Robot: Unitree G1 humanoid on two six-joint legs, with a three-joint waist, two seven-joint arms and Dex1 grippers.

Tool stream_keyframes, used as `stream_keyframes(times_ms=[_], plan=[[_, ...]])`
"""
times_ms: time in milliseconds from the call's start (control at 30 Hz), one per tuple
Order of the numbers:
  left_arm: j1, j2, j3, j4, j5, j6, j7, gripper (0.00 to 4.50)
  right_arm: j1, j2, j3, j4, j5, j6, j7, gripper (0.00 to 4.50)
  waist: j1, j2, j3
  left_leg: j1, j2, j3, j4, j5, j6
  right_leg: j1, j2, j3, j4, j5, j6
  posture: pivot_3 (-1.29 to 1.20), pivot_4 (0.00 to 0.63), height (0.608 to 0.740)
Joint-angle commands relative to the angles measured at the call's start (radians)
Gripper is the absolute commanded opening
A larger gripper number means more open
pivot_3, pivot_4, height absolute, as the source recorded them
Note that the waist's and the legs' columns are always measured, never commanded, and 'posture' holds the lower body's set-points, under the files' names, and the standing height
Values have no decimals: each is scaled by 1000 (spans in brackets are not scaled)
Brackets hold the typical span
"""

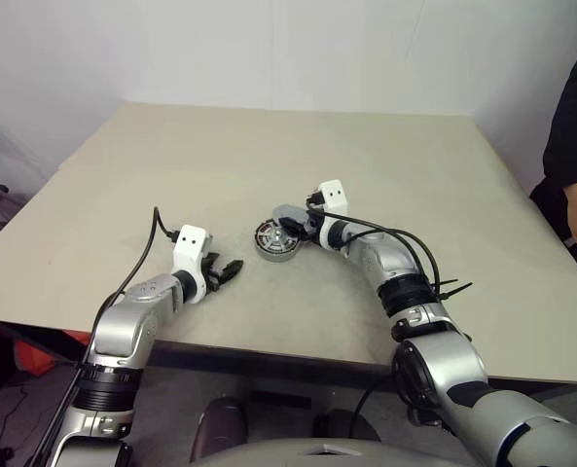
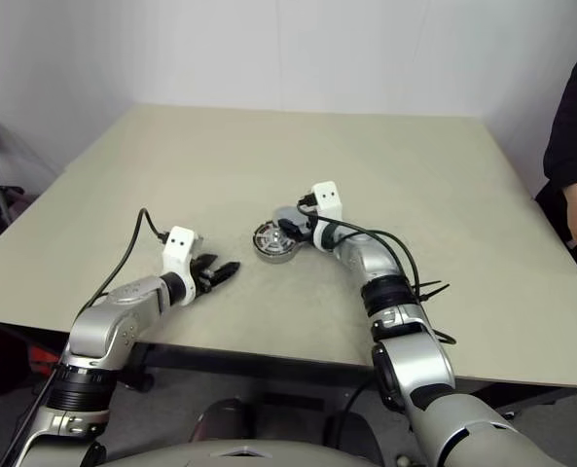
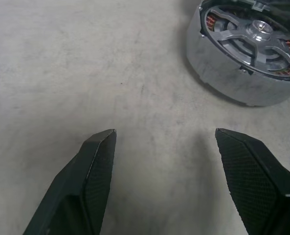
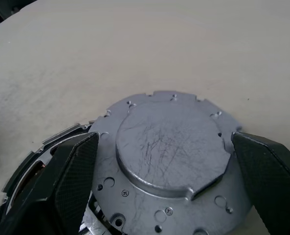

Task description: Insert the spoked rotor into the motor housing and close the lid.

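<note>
Beige tabletop [image 1: 269, 165] against a plain white wall; a person's dark sleeve and hand show at the far right edge.

Motor housing [image 1: 276, 241] sits on the tabletop, just ahead of the left gripper [image 3: 164, 139] and off to one side of its line. Left wrist view: spoked rotor [image 3: 255, 36] already lies inside the housing, spokes and hub level with the rim, copper windings visible between the spokes. Judged seated, so step 1 looks done.

Left jaws stand wide with only bare tabletop between them, holding nothing, apart from the housing.

Right gripper [image 4: 162, 161] is at the housing, on the side away from the left gripper. Right wrist view: lid [image 4: 169, 161], a grey notched disc with a raised centre, lies between the 2 jaws. Jaws spread wide, 1 finger on each side of the rim. Whether they pinch the lid or merely flank it, cannot tell. Lid overlaps the housing rim but sits offset, with part of the housing's open top exposed beside it.

Remaining, as judged: centre the lid over the housing, lower it flat, release. Task roughly past halfway; lid not yet closed.
</note>
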Motion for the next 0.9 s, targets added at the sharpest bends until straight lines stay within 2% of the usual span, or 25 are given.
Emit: stream_keyframes(times_ms=[33, 100, 267, 400, 533, 900], plan=[[-10, 5, 20, -20, 4, -20, 6, 3421, -27, 3, -2, 4, -16, -31, 4, 3527, 0, 0, 0, 0, 0, 0, 0, 0, 0, 0, 0, 0, 0, 0, 0, 0, 0, 740], [-12, 6, 26, -18, 3, -20, 7, 3421, -28, 2, 0, 4, -23, -37, 5, 2996, 0, 0, 0, 0, 0, 0, 0, 0, 0, 0, 0, 0, 0, 0, 0, 0, 0, 740], [-13, 10, 32, -14, 3, -21, 6, 3421, -22, -2, -6, -33, -19, -36, 28, 2996, 0, 0, 0, 0, 0, 0, 0, 0, 0, 0, 0, 0, 0, 0, 0, 0, 0, 740], [-13, 8, 31, -13, 5, -21, 7, 3421, 22, -6, -11, -159, 31, -61, 123, 2996, 0, 0, 0, -1, 0, 0, 0, 0, 0, 0, 0, 0, 0, 0, 0, 0, 0, 740], [-14, 4, 32, -12, 5, -20, 8, 3421, 75, -20, 23, -214, 7, -85, 176, 2996, 0, 0, 0, -1, 0, 0, 0, -1, 2, -1, 0, 0, 0, 0, 0, 0, 0, 740], [-10, 12, 34, -23, 2, -11, 8, 3421, 137, -68, 117, -222, -54, -175, 289, 2996, 0, 0, 0, 0, 1, 0, 1, -2, 3, 0, 0, 0, -1, 0, 0, 0, 0, 740]])
